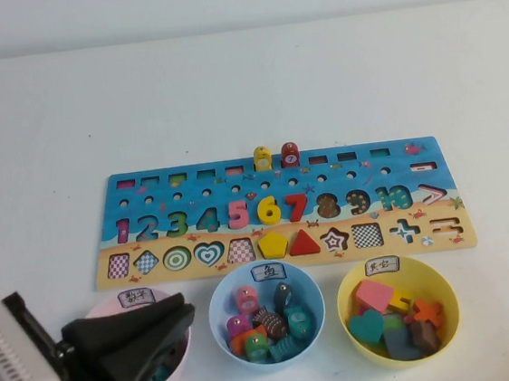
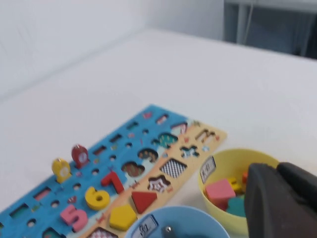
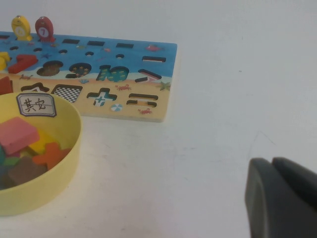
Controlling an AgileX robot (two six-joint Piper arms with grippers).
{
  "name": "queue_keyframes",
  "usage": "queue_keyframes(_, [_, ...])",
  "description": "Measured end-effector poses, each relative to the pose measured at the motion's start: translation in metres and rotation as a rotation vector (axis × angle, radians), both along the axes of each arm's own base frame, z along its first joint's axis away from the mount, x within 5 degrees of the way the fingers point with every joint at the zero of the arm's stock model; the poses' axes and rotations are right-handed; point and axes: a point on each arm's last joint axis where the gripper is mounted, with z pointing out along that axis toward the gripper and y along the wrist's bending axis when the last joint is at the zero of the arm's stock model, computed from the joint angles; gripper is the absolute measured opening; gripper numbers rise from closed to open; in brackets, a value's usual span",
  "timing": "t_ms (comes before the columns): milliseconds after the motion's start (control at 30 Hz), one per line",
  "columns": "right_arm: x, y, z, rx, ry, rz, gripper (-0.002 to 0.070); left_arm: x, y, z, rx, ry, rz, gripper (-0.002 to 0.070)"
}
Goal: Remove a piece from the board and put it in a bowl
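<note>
Left gripper [image 1: 151,333] nearest the lens, jaws pressed together, empty, hovering over the pink bowl [image 1: 112,307] at the bench's near edge. Right gripper [image 3: 282,198] low over bare bench beyond the bowl [image 1: 434,272], jaws shut too, nothing held. Piece [image 1: 374,295] already in that bowl, atop other shapes, off the board [image 1: 100,197]. Step judged done; next likely only drawing clear. White bench [image 1: 244,91], plain pale wall behind.
</note>
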Motion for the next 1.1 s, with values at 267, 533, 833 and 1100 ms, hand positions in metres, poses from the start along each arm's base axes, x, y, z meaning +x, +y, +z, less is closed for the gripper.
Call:
queue_keyframes(267, [0.000,0.000,0.000,0.000,0.000,0.000,-0.0017,-0.010,0.015,-0.025,-0.067,-0.049,0.018,-0.0001])
queue_keyframes(533, [0.000,0.000,0.000,0.000,0.000,0.000,-0.0017,-0.011,0.016,-0.030,-0.022,-0.034,0.010,-0.0002])
queue_keyframes(833, [0.000,0.000,0.000,0.000,0.000,0.000,-0.0017,-0.017,0.026,-0.033,0.033,-0.126,0.010,-0.0002])
queue_keyframes(1100, [0.000,0.000,0.000,0.000,0.000,0.000,-0.0017,-0.021,0.073,-0.044,-0.053,-0.279,0.382,-0.0002])
